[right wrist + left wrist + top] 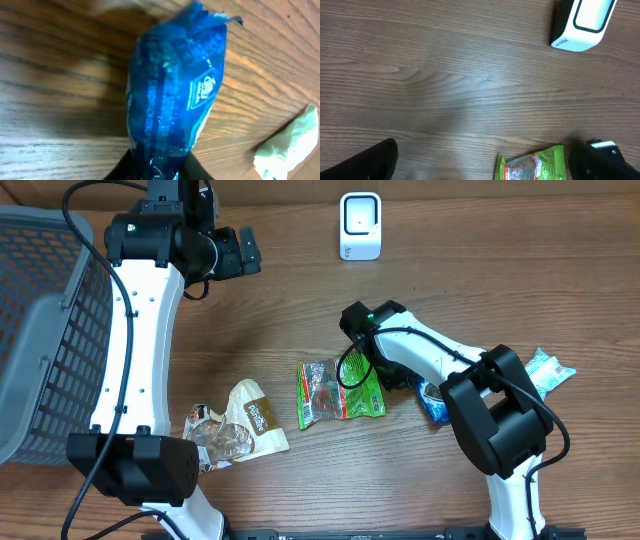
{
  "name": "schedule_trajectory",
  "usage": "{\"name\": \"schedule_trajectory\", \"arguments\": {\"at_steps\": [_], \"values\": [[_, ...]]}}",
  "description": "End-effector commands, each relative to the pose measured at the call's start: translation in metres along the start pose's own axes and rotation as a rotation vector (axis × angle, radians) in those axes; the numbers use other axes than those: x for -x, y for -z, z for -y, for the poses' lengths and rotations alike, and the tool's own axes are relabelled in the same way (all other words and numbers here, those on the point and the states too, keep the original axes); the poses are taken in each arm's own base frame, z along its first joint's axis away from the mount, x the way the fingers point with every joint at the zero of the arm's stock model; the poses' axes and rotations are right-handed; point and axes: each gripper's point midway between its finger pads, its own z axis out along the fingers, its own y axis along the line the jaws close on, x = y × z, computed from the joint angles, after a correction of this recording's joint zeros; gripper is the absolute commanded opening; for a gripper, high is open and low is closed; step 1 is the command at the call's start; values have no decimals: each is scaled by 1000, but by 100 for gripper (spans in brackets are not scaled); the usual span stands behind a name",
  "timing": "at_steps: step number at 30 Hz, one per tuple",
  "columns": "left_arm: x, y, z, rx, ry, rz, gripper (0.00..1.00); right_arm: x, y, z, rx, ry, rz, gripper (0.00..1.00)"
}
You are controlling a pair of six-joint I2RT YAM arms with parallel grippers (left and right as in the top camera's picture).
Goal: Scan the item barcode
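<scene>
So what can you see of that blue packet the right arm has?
The blue packet is a shiny, crinkled plastic pouch with a seam along its length, a white-outlined label on one side and a jagged sealed far end. Its near end sits pinched in the right gripper. It casts a shadow on the wooden table; whether it touches the wood I cannot tell. A pale green packet lies apart from it.

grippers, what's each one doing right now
left gripper: open, holding nothing
right gripper: closed on the blue packet
</scene>
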Motion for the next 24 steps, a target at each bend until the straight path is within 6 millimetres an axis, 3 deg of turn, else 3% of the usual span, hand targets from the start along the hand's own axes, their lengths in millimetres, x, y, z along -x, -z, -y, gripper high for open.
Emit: {"name": "schedule_trajectory", "arguments": {"at_steps": [1,5,8,13,15,19,24], "values": [[3,2,2,0,5,12,100,-8,5,-6,62,29,-18,4],[3,2,2,1,5,12,100,-6,19,-21,220,-3,-9,4],[3,2,2,0,5,12,100,1,43,-29,390,20,49,4],[3,2,2,0,5,12,100,13,128,-34,997,123,293,4],[3,2,2,1,5,12,100,14,143,-28,1152,149,355,4],[3,2,2,1,5,12,100,14,142,-17,1336,145,419,4],[3,2,2,0,5,12,99,13,115,-16,1445,64,385,4]]}}
